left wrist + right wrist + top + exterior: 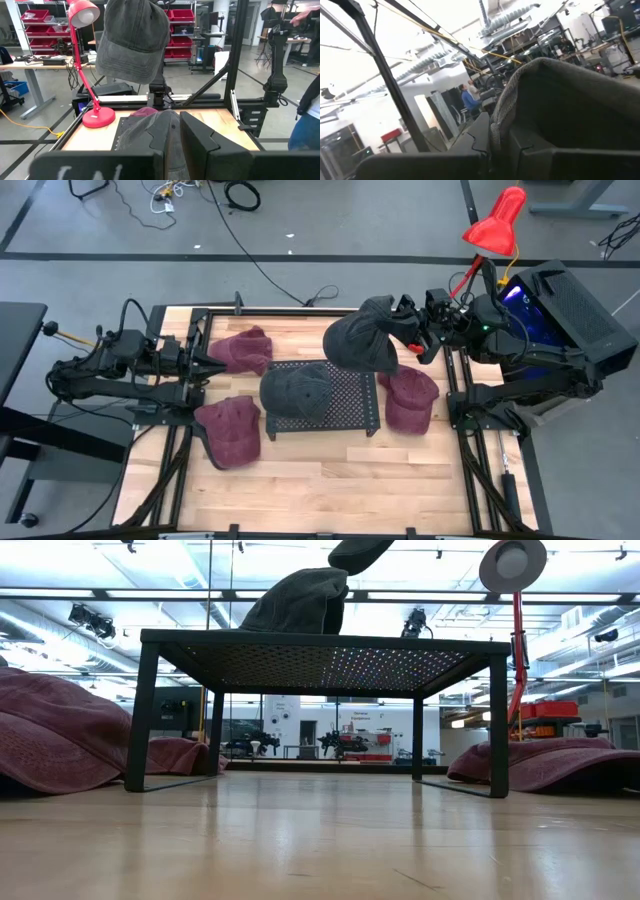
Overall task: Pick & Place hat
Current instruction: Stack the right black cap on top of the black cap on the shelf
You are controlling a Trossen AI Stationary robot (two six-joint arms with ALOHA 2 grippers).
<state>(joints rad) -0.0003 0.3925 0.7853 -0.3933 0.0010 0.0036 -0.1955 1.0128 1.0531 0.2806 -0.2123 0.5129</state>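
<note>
R gripper [412, 330] is carrying a grey hat [362, 340] up in the air, jaws pinched tight on the fabric near the hat's edge. In the R wrist view that fabric is bunching right between the dark fingers. The hat is hanging off the gripper toward table centre, crown swinging out over the far R corner of the black mesh stand [350, 395]. L wrist view is catching it from across the table, dangling well above the stand, crown up and brim hanging down.

A second grey hat [297, 390] is already sitting on the stand's L half. Low view is showing it as a mound on top of the mesh. Looks like the R half of the stand is the free spot, and that's my read on where the carried one is heading.

The key relation: the hat is lying between the R gripper and the stand, long axis running roughly from the gripper toward centre. So a move inward and down would probably set it beside the first.

L gripper [215, 366] is waiting well up at the L side, jaws closed on nothing, pointing at the stand. Maroon hats [243, 350] are lying round the stand on the wood, untouched.
</note>
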